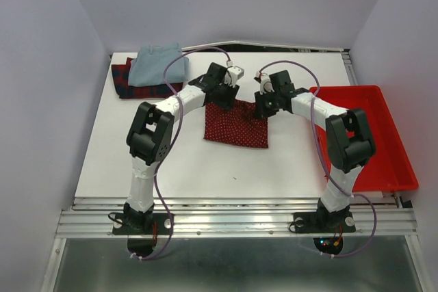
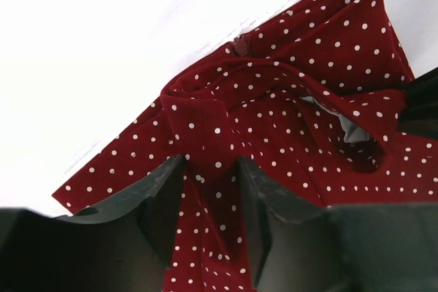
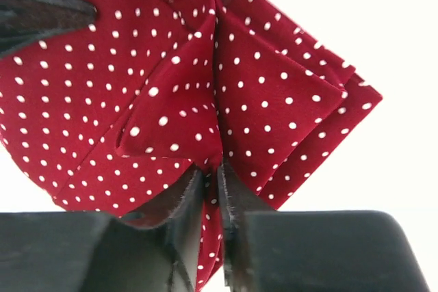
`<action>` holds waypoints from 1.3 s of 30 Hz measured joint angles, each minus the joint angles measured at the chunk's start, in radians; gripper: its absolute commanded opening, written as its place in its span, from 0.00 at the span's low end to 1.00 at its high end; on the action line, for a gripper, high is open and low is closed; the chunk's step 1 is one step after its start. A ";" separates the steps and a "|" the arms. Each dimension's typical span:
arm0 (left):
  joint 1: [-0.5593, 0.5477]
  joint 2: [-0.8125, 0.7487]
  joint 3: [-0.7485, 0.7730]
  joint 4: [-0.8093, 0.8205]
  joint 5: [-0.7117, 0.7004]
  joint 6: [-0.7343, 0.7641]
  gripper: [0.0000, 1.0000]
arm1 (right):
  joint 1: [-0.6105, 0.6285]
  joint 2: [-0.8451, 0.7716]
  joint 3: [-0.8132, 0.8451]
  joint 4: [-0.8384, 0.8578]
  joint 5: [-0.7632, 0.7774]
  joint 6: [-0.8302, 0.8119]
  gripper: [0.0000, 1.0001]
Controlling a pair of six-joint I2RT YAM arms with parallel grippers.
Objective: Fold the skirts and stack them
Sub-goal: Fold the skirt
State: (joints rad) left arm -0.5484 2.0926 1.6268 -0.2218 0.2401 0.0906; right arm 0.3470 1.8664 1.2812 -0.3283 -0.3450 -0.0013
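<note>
Tray (image 1: 393,141) of bright red plastic sits on the right side of the white table (image 1: 185,162), with the right arm's elbow over its inner edge. Pale, plain walls close the table in on three sides. At the far left corner the pale blue skirt (image 1: 156,63) lies folded on the plaid skirt (image 1: 130,85). The dotted red skirt (image 1: 236,126) is mid-table, its long axis running left to right. The left gripper (image 2: 211,169) is at its far edge with jaws still closing around a bunched fold. The right gripper (image 3: 212,176) pinches that edge, jaws narrow. The near edge lies on the table.
</note>
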 measured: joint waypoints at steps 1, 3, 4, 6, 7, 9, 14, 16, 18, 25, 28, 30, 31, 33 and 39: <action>0.000 0.000 0.000 0.003 -0.005 -0.003 0.35 | 0.000 0.000 0.009 0.001 0.007 0.000 0.11; 0.001 -0.003 -0.011 0.018 -0.007 -0.007 0.21 | 0.000 0.000 0.023 0.002 0.015 0.014 0.08; 0.002 -0.006 -0.022 0.023 -0.007 -0.010 0.17 | 0.000 -0.002 0.032 0.002 0.021 0.025 0.06; 0.009 -0.011 -0.042 0.030 -0.004 -0.018 0.01 | 0.000 -0.008 0.040 0.002 0.029 0.044 0.03; 0.012 -0.013 -0.049 0.031 -0.003 -0.021 0.00 | 0.000 -0.016 0.043 0.002 0.033 0.055 0.02; 0.019 -0.018 -0.059 0.033 0.003 -0.025 0.00 | 0.000 -0.028 0.049 0.002 0.039 0.078 0.02; 0.042 -0.036 -0.077 0.054 0.011 -0.033 0.00 | 0.000 -0.032 0.060 0.032 0.056 0.114 0.08; 0.052 -0.039 -0.087 0.063 0.014 -0.040 0.00 | 0.000 -0.018 0.060 0.055 0.079 0.130 0.19; 0.063 -0.039 -0.098 0.069 0.019 -0.045 0.00 | 0.000 0.003 0.060 0.077 0.106 0.138 0.39; 0.113 -0.038 -0.127 0.072 0.049 -0.065 0.00 | 0.000 0.092 0.037 0.166 0.296 0.179 0.65; 0.127 -0.037 -0.128 0.074 0.060 -0.074 0.05 | -0.001 0.093 0.037 0.180 0.345 0.183 0.65; 0.134 -0.037 -0.129 0.076 0.066 -0.076 0.13 | -0.006 0.088 0.037 0.193 0.370 0.185 0.56; 0.138 -0.037 -0.131 0.078 0.068 -0.082 0.17 | -0.007 0.084 0.037 0.193 0.372 0.183 0.50; 0.143 -0.037 -0.140 0.085 0.071 -0.093 0.27 | -0.007 0.064 0.037 0.194 0.363 0.182 0.34; 0.153 -0.019 -0.142 0.087 0.070 -0.119 0.50 | -0.012 -0.058 0.037 0.227 0.183 0.181 0.17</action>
State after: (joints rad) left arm -0.3958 2.0731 1.4849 -0.1352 0.3099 -0.0284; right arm 0.3347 1.8084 1.3178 -0.1017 -0.1616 0.1799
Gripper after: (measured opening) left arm 0.463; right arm 0.195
